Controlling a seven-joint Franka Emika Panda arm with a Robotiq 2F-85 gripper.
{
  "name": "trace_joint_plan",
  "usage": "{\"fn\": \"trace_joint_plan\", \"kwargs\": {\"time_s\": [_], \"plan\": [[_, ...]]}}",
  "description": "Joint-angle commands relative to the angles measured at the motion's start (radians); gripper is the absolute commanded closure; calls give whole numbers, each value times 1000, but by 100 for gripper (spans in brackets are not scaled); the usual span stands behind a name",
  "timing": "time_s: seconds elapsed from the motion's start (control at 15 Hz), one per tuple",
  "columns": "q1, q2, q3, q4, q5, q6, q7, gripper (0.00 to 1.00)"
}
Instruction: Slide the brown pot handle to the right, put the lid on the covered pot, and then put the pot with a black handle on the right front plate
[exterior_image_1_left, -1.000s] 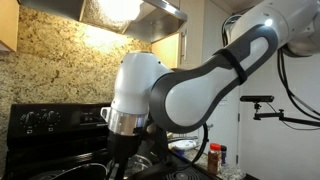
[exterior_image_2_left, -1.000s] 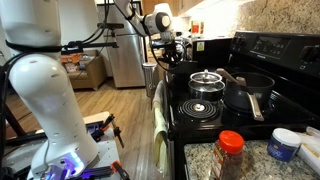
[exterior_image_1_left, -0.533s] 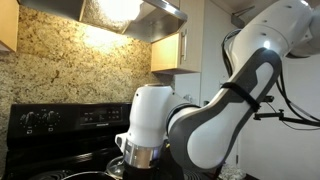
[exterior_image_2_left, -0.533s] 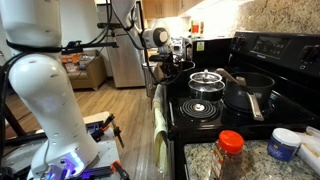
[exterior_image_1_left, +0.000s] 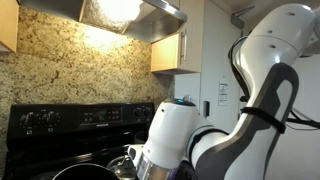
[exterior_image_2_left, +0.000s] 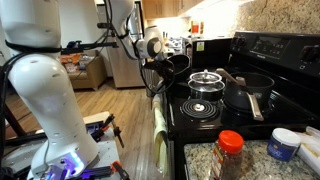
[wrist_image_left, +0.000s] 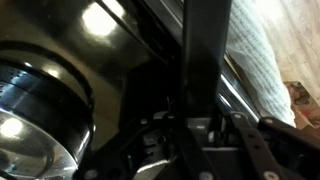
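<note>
Hovering at the stove's front edge, with the gripper holding a black pan by its handle.

In an exterior view the gripper (exterior_image_2_left: 163, 66) hangs left of centre, just off the front of the black stove (exterior_image_2_left: 265, 45). It is partly open, closed on the pan's handle, and the wrist view shows the handle between the fingers. The lid (exterior_image_2_left: 205, 78) sits on a pot mid-frame. The pot with a brown handle (exterior_image_2_left: 246, 96) stands just to its right. The brown pot handle (exterior_image_2_left: 226, 74) pokes out to the right of the lid. A red-capped jar (exterior_image_2_left: 231, 150) stands on the counter (exterior_image_2_left: 200, 165) at the bottom.
</note>
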Motion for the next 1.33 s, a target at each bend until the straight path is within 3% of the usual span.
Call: {"fn": "trace_joint_plan", "kwargs": {"time_s": [0.0,0.13,0.2,0.27,0.67,0.8,1.0,1.27], "plan": [[88,36,-64,-95,-116,119,155,85],[136,5,-129,-96,-191,131,228,85],[135,-46,-115,-91,-177,69,222,85],[61,-165,-27,-68,-20,-78,70,85],[29,-334,52,92,125,-506,-41,85],[10,-356,56,138,158,-599,-76,85],[-22,-376,40,147,212,-640,-144,85],[-79,-393,20,89,223,-590,-153,85]]}}
